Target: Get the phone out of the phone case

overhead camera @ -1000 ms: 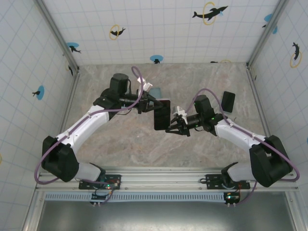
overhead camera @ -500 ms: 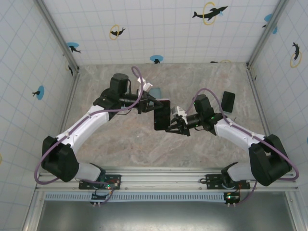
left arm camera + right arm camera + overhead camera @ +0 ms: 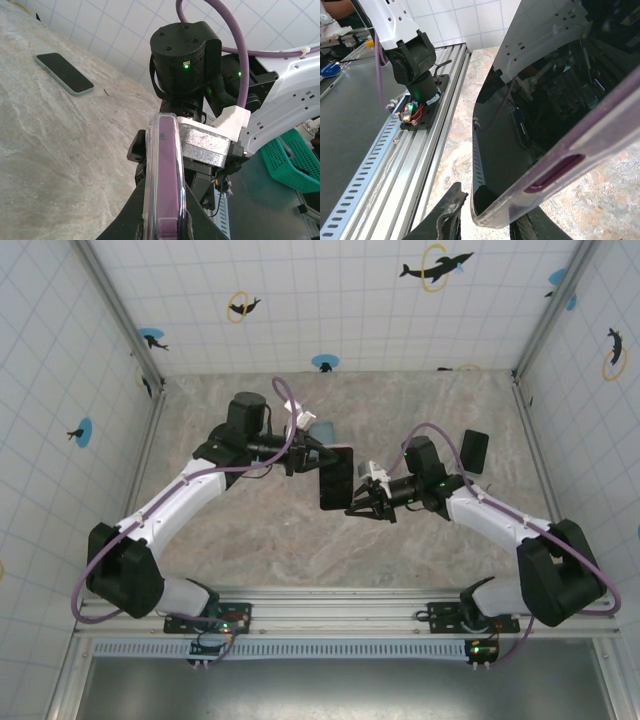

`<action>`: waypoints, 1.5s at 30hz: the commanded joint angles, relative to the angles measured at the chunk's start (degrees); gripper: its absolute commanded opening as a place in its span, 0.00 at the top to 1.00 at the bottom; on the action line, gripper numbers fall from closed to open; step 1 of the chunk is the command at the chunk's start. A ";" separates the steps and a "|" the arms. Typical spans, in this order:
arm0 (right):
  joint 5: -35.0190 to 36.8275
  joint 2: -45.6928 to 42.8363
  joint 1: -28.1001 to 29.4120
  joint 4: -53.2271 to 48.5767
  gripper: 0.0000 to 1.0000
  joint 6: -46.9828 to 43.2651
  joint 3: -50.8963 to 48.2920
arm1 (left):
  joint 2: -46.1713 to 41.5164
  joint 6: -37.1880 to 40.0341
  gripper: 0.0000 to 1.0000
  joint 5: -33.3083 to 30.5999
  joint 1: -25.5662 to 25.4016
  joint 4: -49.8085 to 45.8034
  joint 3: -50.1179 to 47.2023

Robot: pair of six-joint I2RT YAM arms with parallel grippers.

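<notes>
Grip first: my left gripper (image 3: 313, 459) was clamped tight on the upper end of the purple-rimmed clear plastic phone case (image 3: 337, 480), which hung edge-up in the air above the middle of the beige marbled table (image 3: 250, 530). The glossy black slab phone (image 3: 530, 115) sat inside that case, its screen mirroring my own arm. My right gripper (image 3: 362, 505) met the case's lower end from the other side. In the right wrist view its two black fingers (image 3: 447, 212) straddled the bottom corner, one on the screen side and one behind. I could not tell whether they pinched it. A second dark phone with a pale green rim (image 3: 65, 73) lay flat on the table, well apart.
</notes>
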 commanded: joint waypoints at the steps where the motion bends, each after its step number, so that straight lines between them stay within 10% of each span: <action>1: -1.23 -0.11 -0.18 -0.66 0.74 -1.09 0.46 | -1.17 0.42 0.97 1.33 0.50 2.87 2.49; 18: 2.11 -0.37 0.58 0.09 0.90 -2.36 0.50 | -0.40 -1.91 1.00 2.54 1.03 3.37 2.59; 45: 26.97 -10.32 6.26 20.05 0.97 0.17 -5.89 | -0.03 -11.64 1.00 6.38 1.02 6.25 0.95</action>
